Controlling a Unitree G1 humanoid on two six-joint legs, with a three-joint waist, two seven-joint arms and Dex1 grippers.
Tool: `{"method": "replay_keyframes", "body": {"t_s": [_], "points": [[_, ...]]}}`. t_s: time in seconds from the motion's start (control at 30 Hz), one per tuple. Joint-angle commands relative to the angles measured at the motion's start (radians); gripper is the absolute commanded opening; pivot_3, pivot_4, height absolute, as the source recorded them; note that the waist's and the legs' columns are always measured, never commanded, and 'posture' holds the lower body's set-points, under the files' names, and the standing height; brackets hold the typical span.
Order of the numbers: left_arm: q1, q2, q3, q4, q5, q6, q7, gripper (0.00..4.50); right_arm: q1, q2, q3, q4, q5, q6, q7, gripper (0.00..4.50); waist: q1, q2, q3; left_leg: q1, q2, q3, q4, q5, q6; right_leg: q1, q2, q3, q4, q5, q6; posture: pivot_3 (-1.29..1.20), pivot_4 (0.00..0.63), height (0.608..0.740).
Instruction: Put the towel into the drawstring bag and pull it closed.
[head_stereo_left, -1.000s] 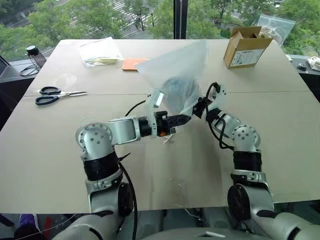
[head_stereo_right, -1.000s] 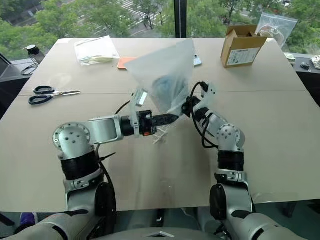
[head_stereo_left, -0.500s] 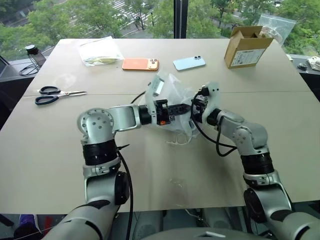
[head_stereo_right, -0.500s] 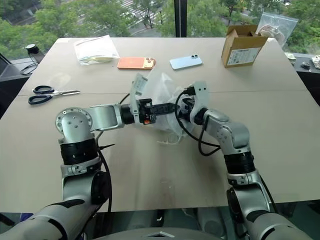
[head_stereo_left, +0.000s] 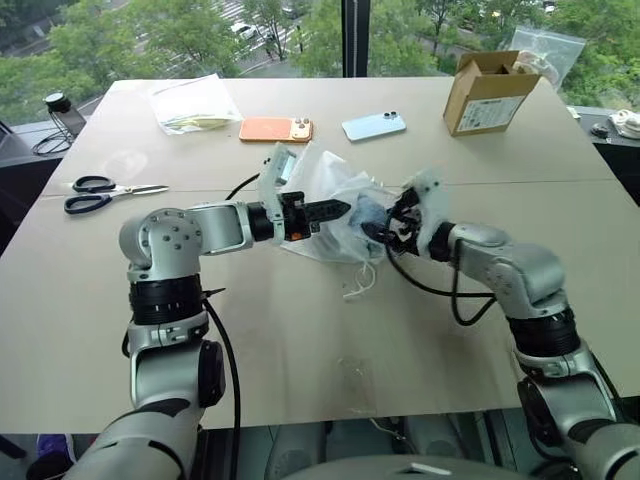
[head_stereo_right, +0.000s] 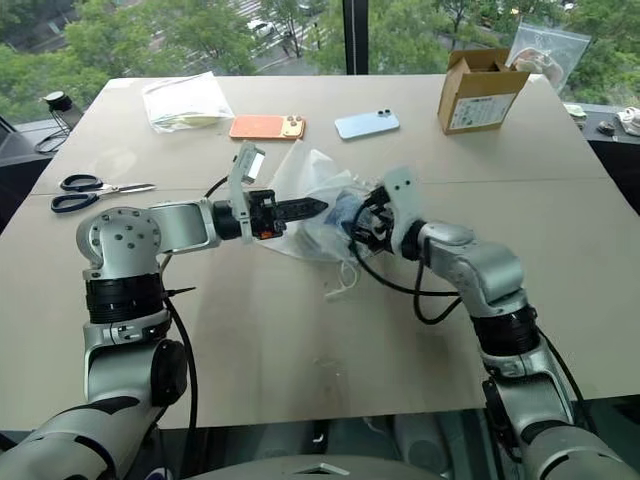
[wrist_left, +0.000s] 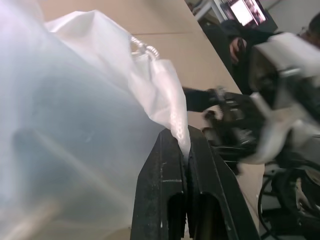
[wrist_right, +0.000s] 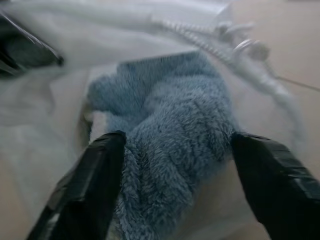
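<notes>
Bulging from the mouth of the drawstring bag (head_stereo_left: 325, 205) at mid-table, the towel (wrist_right: 170, 135) lies directly ahead of the right gripper (wrist_right: 175, 175), whose fingers stand apart astride it. The bag's long axis runs across the table, mouth toward the right arm; the left gripper (wrist_left: 186, 150) pinches its rim.

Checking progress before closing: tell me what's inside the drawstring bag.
The light blue towel lies bunched at the mouth of the drawstring bag, showing between the right gripper's spread fingers. How far in it reaches, and whatever lies deeper, is veiled by crumpled fabric.
</notes>
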Motion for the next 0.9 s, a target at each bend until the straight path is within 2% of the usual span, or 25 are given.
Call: {"method": "replay_keyframes", "body": {"t_s": [0.03,0.07,0.17,0.27,0.33,0.4,0.43,0.5,0.53,0.57,0.7,0.8,0.9], "points": [[-0.022,0.0,-0.002,-0.039,-0.016,-0.02,-0.019,0.0,-0.047,0.049,0.039,0.057,-0.039,-0.07,0.043,1.6,0.0,0.0,0.0,0.0,0.0,0.0,0.0,0.0,0.0,0.0,0.0,0.0,0.0,0.0,0.0,0.0,0.15,0.74],[-0.021,-0.001,-0.013,-0.045,-0.013,-0.024,-0.024,0.0,-0.06,0.065,0.049,0.082,-0.052,-0.097,0.054,1.38,0.0,0.0,0.0,0.0,0.0,0.0,0.0,0.0,0.0,0.0,0.0,0.0,0.0,0.0,0.0,0.0,0.15,0.74],[-0.002,0.007,-0.076,-0.082,0.02,-0.061,-0.04,0.0,-0.078,0.133,0.002,0.136,-0.053,-0.213,0.076,0.02,0.002,0.0,0.0,0.0,0.0,0.0,0.0,0.0,0.0,0.0,0.0,0.0,0.0,0.0,0.0,0.0,0.15,0.74],[0.019,0.038,-0.125,-0.093,0.068,-0.131,-0.073,0.0,-0.047,0.154,-0.072,0.097,-0.025,-0.277,0.085,0.02,0.006,0.0,0.0,-0.001,0.0,-0.001,0.0,0.0,-0.001,0.0,0.0,-0.001,-0.001,0.0,0.0,0.0,0.15,0.74],[0.028,0.072,-0.154,-0.083,0.101,-0.184,-0.117,0.0,-0.002,0.111,-0.091,0.027,-0.024,-0.284,0.115,0.02,0.009,0.0,0.0,-0.001,0.0,-0.001,0.0,0.002,-0.004,0.0,-0.001,0.0,-0.001,0.0,0.0,0.0,0.15,0.74],[0.017,0.102,-0.173,-0.049,0.126,-0.221,-0.158,0.0,0.06,0.043,-0.091,-0.08,-0.006,-0.27,0.173,0.8,0.018,0.0,0.0,-0.002,-0.001,-0.001,0.0,0.002,-0.004,0.0,-0.001,-0.001,-0.002,0.0,0.0,0.0,0.15,0.74],[0.006,0.122,-0.184,-0.032,0.137,-0.239,-0.189,0.0,0.089,0.012,-0.097,-0.137,0.002,-0.253,0.184,1.04,0.022,0.0,0.0,-0.002,-0.001,-0.001,0.0,0.002,-0.003,0.001,-0.001,-0.001,-0.003,0.0,0.0,0.0,0.15,0.74],[-0.013,0.172,-0.203,-0.01,0.149,-0.268,-0.27,0.0,0.133,-0.04,-0.114,-0.231,0.009,-0.214,0.176,2.0,0.017,0.0,0.0,-0.002,-0.001,-0.001,0.0,0.0,0.0,0.001,-0.001,-0.002,-0.003,0.0,0.0,0.0,0.15,0.74],[-0.019,0.203,-0.214,0.001,0.159,-0.288,-0.314,0.0,0.155,-0.065,-0.122,-0.276,0.022,-0.194,0.183,2.79,0.016,0.0,0.0,-0.001,0.0,-0.001,-0.001,0.0,0.0,0.0,0.0,-0.001,-0.003,0.0,0.0,0.0,0.15,0.74],[-0.022,0.256,-0.239,0.018,0.187,-0.324,-0.383,0.0,0.179,-0.097,-0.134,-0.32,0.028,-0.18,0.192,2.96,0.012,0.0,0.0,-0.001,0.0,-0.001,-0.001,0.0,0.0,0.0,0.0,-0.001,-0.003,0.0,0.0,0.0,0.15,0.74],[-0.022,0.438,-0.383,0.081,0.345,-0.543,-0.641,0.0,0.234,-0.218,-0.119,-0.383,-0.024,-0.188,0.219,2.96,0.001,0.001,0.001,0.0,0.0,0.0,-0.002,0.0,0.0,0.0,0.0,-0.001,-0.004,0.0,0.0,0.0,0.15,0.74],[-0.064,0.48,-0.467,0.178,0.477,-0.726,-0.757,0.0,0.223,-0.244,-0.102,-0.328,-0.085,-0.222,0.192,2.96,0.007,0.002,0.001,0.0,0.0,0.001,-0.002,0.0,0.0,0.001,0.0,-0.001,-0.004,0.0,0.0,0.0,0.15,0.74],[-0.122,0.46,-0.49,0.269,0.544,-0.805,-0.808,0.0,0.21,-0.233,-0.078,-0.264,-0.138,-0.258,0.177,2.96,0.012,0.001,0.001,-0.001,0.0,0.0,0.0,0.0,0.0,0.001,0.001,-0.002,-0.004,0.0,0.0,0.0,0.15,0.74]]}}
